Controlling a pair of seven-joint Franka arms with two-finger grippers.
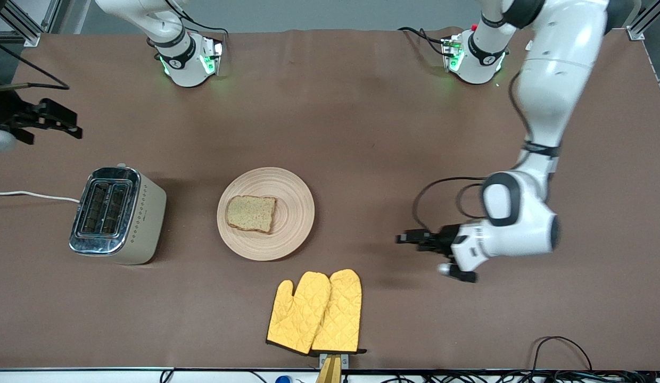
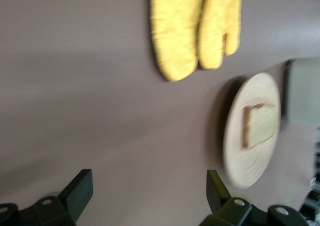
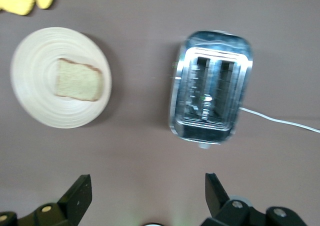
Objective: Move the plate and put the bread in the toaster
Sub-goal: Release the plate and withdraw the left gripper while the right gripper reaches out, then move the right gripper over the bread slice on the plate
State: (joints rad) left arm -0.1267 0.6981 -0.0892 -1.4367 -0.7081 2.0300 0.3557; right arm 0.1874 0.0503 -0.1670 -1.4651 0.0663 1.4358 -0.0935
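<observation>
Yellow quilted oven mitts (image 1: 315, 313) lay nearest the front camera, side by side on the brown table (image 1: 362, 133). Farther back, wooden plate (image 1: 265, 213) carried the bread (image 1: 250, 213) flat on it; toaster (image 1: 117, 214) stood beside, toward the right arm's end, slots up, white cord (image 1: 32, 195) trailing off. Left gripper (image 1: 415, 238) hung low over bare table toward the left arm's end, fingers (image 2: 80, 191) spread, holding nothing. Right gripper (image 1: 50, 121) moved high up near the table's edge, fingers (image 3: 80, 196) spread too.

The brown table (image 1: 362, 133) carries the toaster (image 1: 117, 215), plate (image 1: 293, 213) and yellow oven mitts (image 1: 316, 314).
</observation>
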